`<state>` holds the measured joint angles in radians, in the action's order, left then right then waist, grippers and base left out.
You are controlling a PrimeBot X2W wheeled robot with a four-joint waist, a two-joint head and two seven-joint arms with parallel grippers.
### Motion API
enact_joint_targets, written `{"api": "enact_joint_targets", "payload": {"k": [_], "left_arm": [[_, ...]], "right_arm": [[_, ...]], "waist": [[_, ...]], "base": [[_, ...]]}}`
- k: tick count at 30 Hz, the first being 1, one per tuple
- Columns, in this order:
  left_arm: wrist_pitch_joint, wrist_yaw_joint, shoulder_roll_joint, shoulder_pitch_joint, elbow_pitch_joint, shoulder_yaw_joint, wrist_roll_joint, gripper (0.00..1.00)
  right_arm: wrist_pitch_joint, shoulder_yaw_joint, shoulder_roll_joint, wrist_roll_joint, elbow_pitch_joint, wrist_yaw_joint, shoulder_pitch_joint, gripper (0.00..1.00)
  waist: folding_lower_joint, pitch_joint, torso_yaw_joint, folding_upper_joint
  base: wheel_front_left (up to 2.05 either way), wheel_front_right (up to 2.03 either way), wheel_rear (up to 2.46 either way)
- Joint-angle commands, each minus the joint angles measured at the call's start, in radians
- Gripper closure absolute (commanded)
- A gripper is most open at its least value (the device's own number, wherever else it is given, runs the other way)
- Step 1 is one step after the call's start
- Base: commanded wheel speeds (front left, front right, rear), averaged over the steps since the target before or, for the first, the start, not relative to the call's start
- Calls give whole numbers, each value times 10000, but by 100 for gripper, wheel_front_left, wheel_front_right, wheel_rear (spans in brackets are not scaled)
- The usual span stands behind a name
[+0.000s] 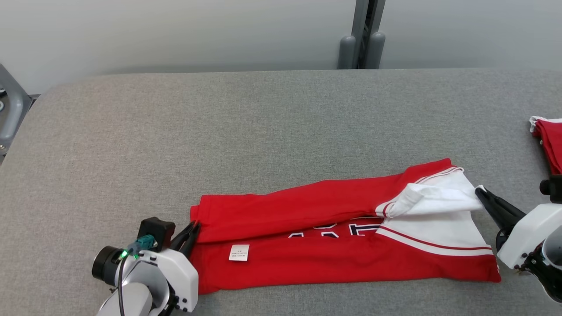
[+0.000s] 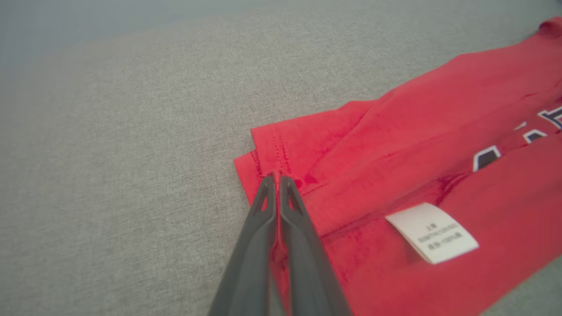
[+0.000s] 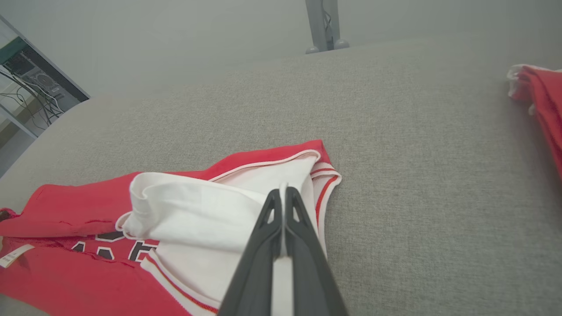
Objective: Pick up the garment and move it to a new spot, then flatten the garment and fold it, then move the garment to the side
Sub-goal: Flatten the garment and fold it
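**Both pincers clamped on a half-folded red garment**

At the left, the left pincer (image 1: 195, 226) was held a little above the grey table (image 1: 263, 123), its two dark fingers pressed together on the stitched hem at the left end of the garment (image 1: 307, 206). In the left wrist view the pincer (image 2: 277, 176) showed red cloth caught between its fingers, at the corner where the hem doubled over.

The garment (image 2: 395, 145) stretched across the near middle of the table, a long red band folded lengthwise, the far half laid over towards the near half. A small white label (image 1: 239, 252) sat on the lower layer near the left end, and dark lettering (image 1: 333, 230) with white edging peeked out from the gap between the layers.

Further right, a white sleeve (image 1: 439, 202) with red trim bunched up loosely. The right pincer (image 1: 479, 191) was closed on its edge; the right wrist view showed white cloth nipped between its fingers (image 3: 284, 189).

At the far right edge, well apart, lay another red cloth (image 1: 551, 140).
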<state>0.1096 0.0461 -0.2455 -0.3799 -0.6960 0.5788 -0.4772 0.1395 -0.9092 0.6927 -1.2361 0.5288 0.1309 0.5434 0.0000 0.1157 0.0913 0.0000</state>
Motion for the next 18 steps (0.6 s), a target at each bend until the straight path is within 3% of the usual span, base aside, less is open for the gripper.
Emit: {"api": "enact_joint_targets", "payload": {"k": [1, 6, 7, 8, 9, 11, 18], "left_arm": [[-59, -97, -142, 173, 180, 0, -26, 100], [-272, -289, -307, 558, 699, 98, 36, 100], [-303, -310, -344, 660, 812, 129, 39, 100], [-361, -326, -392, 740, 906, 155, 45, 100], [-407, -399, -428, 799, 995, 186, 71, 72], [-470, -554, -471, 897, 1180, 223, 115, 0], [-491, -930, -588, 1266, 1757, 96, -11, 0]], "right_arm": [[-85, -23, 153, 82, -74, -4, -126, 100], [-410, -223, 301, 171, -288, -4, -298, 100], [-445, -246, 361, 218, -336, -4, -314, 67], [-584, -234, 390, 107, -347, -4, -398, 0], [-729, -235, 400, -8, -357, -3, -501, 0], [-1204, -373, 524, -54, -399, -4, -651, 0], [-2114, -95, 809, -270, -250, -4, -813, 0]], "waist": [[0, -15, -21, 0], [0, -74, -64, 0], [0, -90, -70, 0], [0, -110, -73, 0], [0, -131, -72, 0], [0, -178, -63, 0], [0, -327, -81, 0]], "base": [[0, 0, 0], [0, 0, 0], [0, 0, 0], [0, 0, 0], [0, 0, 0], [0, 0, 0], [0, 0, 0]]}}
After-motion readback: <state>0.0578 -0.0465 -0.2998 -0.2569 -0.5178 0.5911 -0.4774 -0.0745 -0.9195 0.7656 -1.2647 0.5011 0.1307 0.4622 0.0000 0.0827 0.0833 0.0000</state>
